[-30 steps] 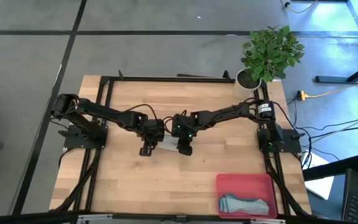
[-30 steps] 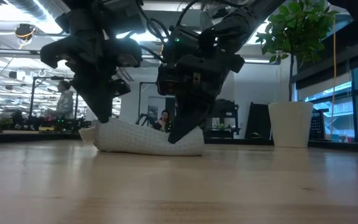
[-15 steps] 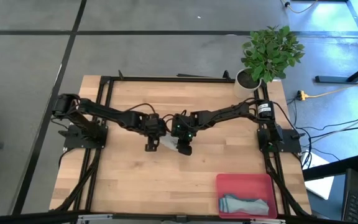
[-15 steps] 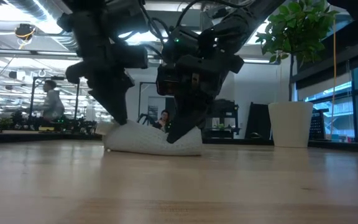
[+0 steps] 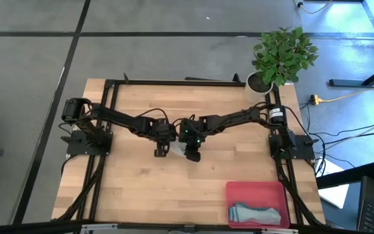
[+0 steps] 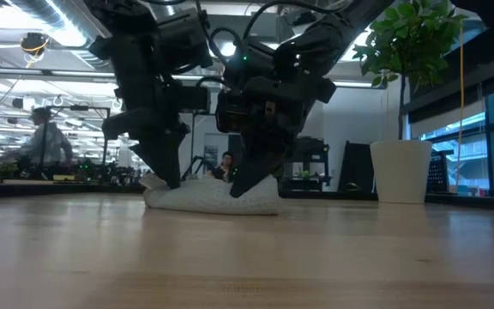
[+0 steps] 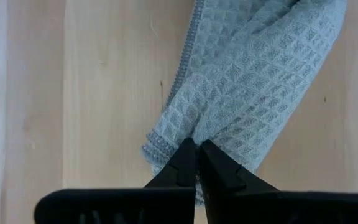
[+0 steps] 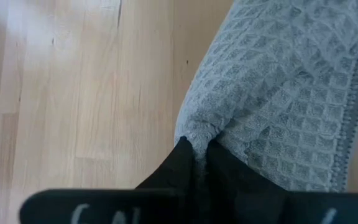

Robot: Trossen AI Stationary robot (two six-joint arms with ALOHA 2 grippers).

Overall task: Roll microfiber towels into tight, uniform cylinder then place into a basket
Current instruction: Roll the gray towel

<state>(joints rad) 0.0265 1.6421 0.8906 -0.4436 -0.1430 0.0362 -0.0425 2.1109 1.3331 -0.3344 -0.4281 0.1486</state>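
Note:
A pale grey-blue waffle-weave towel (image 5: pixel 176 149) lies bunched into a short, loose roll on the wooden table (image 5: pixel 135 195), its underside on the wood (image 6: pixel 213 196). My left gripper (image 5: pixel 160 152) is shut at the towel's left end, and my right gripper (image 5: pixel 192 156) is shut at its right end. Both slant down onto it. A second towel (image 5: pixel 257 213), rolled, lies in the pink basket (image 5: pixel 239 192) at the table's near right corner. My left gripper pinches the towel's left end (image 7: pixel 185 134) at a fold beside the stitched hem, only at its fingertips (image 7: pixel 182 163). The fingers come steeply from above. The towel lies on the table. My right gripper pinches the towel's right end (image 8: pixel 194 134) where the cloth bunches at its fingertips (image 8: pixel 182 158). It slants down from above, and this end rests on the wood.
A potted plant (image 5: pixel 279 55) stands at the table's far right corner. Black frame rails (image 5: pixel 109 117) run along the table's sides. Bare wood lies between the towel and the basket. In the low view, people (image 6: pixel 45 142) show in the room behind.
My left gripper has moved toward the table's right, nearer my right gripper, sunk a little and tipped steeper. The towel's left end, slightly raised before, has come down and been drawn in, so the roll is shorter. Its right end has stayed in place.

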